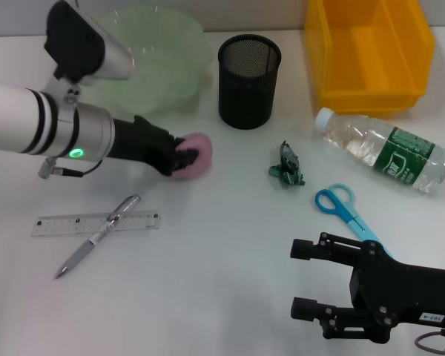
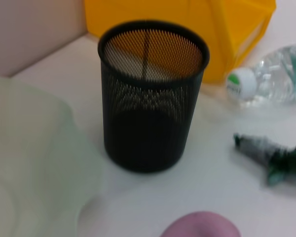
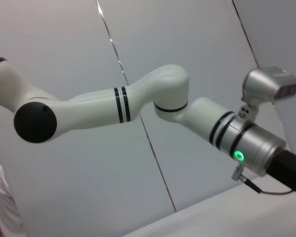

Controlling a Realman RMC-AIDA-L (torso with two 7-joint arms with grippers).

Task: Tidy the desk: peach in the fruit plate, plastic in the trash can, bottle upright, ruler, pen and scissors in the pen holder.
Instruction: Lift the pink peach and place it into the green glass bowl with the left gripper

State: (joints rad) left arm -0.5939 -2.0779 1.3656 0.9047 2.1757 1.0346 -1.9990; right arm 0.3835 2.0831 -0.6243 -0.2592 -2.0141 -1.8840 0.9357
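Note:
My left gripper point(image 1: 182, 159) is shut on the pink peach point(image 1: 196, 160) just in front of the pale green fruit plate point(image 1: 170, 59); the peach's top point(image 2: 201, 226) shows in the left wrist view. The black mesh pen holder point(image 1: 249, 72) stands upright beside the plate. A water bottle point(image 1: 386, 148) lies on its side at the right. The crumpled green plastic point(image 1: 288, 167) sits mid-table. Blue scissors point(image 1: 341, 204) lie near my right gripper point(image 1: 304, 278), which hovers open at the front right. The clear ruler point(image 1: 59, 225) and silver pen point(image 1: 89, 245) lie crossed at the front left.
The yellow bin point(image 1: 367, 52) stands at the back right, behind the bottle. The left wrist view shows the pen holder point(image 2: 148, 98), bin point(image 2: 187, 24), bottle cap point(image 2: 240, 81), plastic point(image 2: 271, 154) and plate edge point(image 2: 29, 163). The right wrist view shows my left arm point(image 3: 138, 103).

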